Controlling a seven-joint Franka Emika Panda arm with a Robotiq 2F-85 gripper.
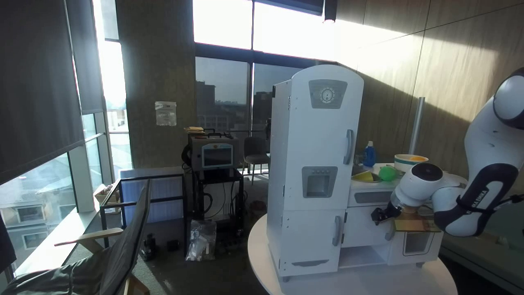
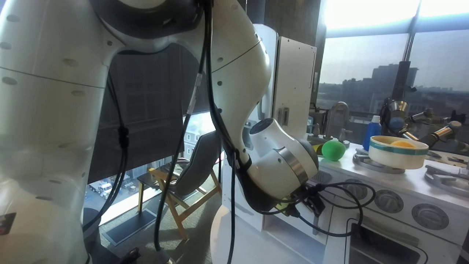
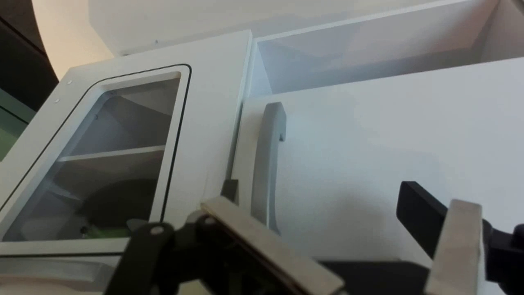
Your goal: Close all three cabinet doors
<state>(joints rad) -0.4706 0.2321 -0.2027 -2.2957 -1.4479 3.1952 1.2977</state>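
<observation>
The tall white cabinet shows an upper door (image 1: 323, 137) and a lower door (image 1: 309, 237), each with a grey handle; both look closed in an exterior view. A third flat white door (image 1: 362, 225) with a grey handle (image 3: 266, 164) is right of them, above an open shelf; in the wrist view this door (image 3: 348, 135) looks flush with its neighbour. My gripper (image 1: 380, 216) is in front of it. In the wrist view the gripper (image 3: 321, 196) is open and empty, and the handle passes behind the left finger. I cannot tell whether they touch.
A windowed oven door (image 1: 416, 243) adjoins the third door. The countertop holds a bowl (image 2: 397, 154), a green ball (image 2: 333, 150) and a blue bottle (image 1: 369, 155). Stove knobs (image 2: 388, 201) project near the wrist cables (image 2: 361, 203). A round white table (image 1: 262, 241) bears the units.
</observation>
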